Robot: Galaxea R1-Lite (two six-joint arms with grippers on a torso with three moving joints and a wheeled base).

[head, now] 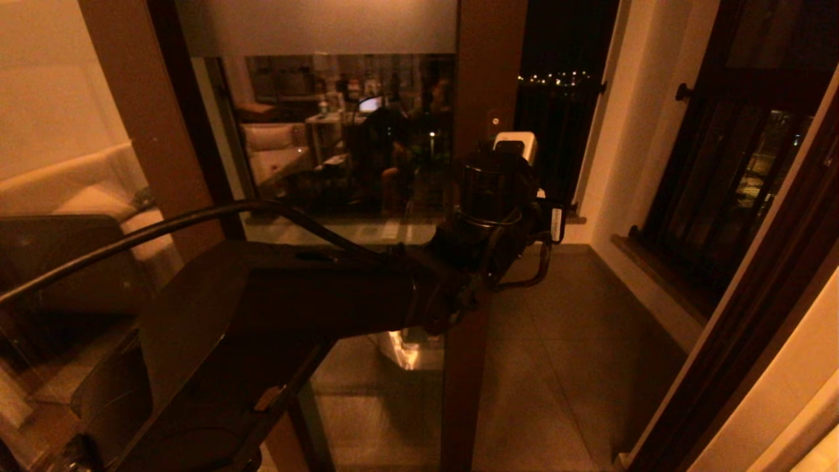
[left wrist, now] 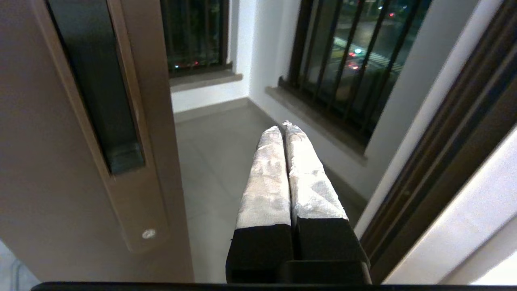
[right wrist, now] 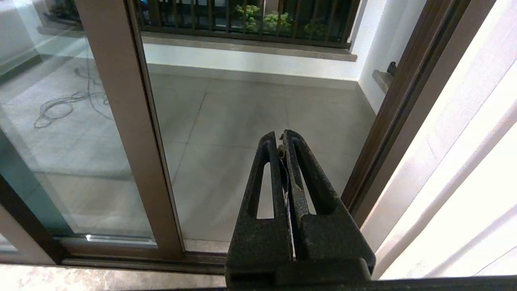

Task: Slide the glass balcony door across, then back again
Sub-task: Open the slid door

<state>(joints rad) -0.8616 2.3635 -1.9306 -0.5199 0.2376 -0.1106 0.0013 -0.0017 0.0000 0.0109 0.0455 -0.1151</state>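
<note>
Fingertips (left wrist: 282,133) of left gripper (left wrist: 284,128) pressed together, holding nothing, likely blunt pusher. Glass balcony door (left wrist: 48,169) stile just beside fingers, apart; recessed lock plate (left wrist: 101,93) nearby. Right gripper (right wrist: 281,139) also clamped shut, empty, parked facing doorway.

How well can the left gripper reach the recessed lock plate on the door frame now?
Probably yes. The left gripper, shut, sits in the open doorway just beside the glass balcony door, and nothing lies between it and the lock plate. It points past the frame edge, so it would need to turn inward.

Barred window (left wrist: 343,52), tiled balcony floor (right wrist: 242,121), sofa (head: 78,190).
</note>
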